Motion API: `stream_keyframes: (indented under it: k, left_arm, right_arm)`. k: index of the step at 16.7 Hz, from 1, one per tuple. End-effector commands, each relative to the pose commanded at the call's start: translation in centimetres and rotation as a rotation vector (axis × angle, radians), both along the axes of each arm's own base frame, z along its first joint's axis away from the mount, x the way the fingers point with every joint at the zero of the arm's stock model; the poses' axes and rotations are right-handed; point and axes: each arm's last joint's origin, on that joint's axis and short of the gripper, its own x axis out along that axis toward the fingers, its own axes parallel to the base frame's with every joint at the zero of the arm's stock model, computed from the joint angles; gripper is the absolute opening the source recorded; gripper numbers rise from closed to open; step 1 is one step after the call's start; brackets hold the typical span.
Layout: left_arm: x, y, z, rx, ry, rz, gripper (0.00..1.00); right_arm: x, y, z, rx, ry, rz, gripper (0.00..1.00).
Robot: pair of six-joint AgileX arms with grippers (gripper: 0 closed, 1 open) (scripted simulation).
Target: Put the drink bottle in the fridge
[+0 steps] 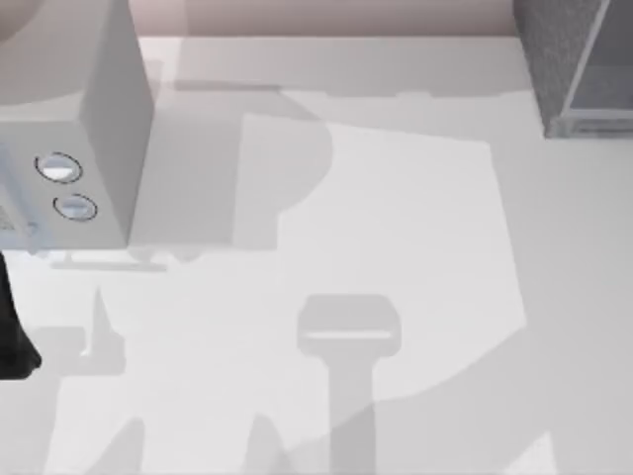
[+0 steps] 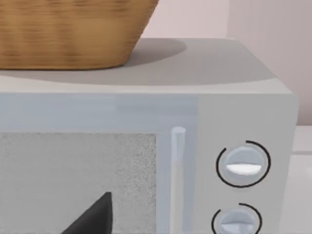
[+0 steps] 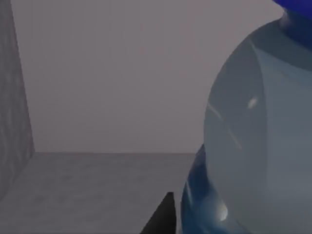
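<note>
Seen from the right wrist, the drink bottle (image 3: 253,146) looms beside a dark fingertip inside the fridge (image 3: 97,190), whether the fingers clamp it I cannot tell; it likely handles light, smooth and slippery, best gripped mid-body.

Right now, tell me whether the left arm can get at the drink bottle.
Probably not. The drink bottle is close before the right wrist camera, seemingly inside the fridge at the far right; the left arm faces the microwave, far left.
</note>
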Motion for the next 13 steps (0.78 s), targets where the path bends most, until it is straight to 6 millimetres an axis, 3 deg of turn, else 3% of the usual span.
stream_keyframes:
  k: [5, 10, 13]
  left_arm:
    - [0.0, 0.0, 0.0, 0.000, 0.000, 0.000, 1.00]
    - [0.0, 0.0, 0.0, 0.000, 0.000, 0.000, 1.00]
    - [0.0, 0.0, 0.0, 0.000, 0.000, 0.000, 1.00]
  right_arm:
    - [4.6, 0.0, 0.4, -0.002, -0.007, -0.006, 0.01]
    - [5.0, 0.0, 0.2, 0.000, 0.001, -0.009, 0.01]
    - [5.0, 0.0, 0.2, 0.000, 0.001, -0.009, 0.23]
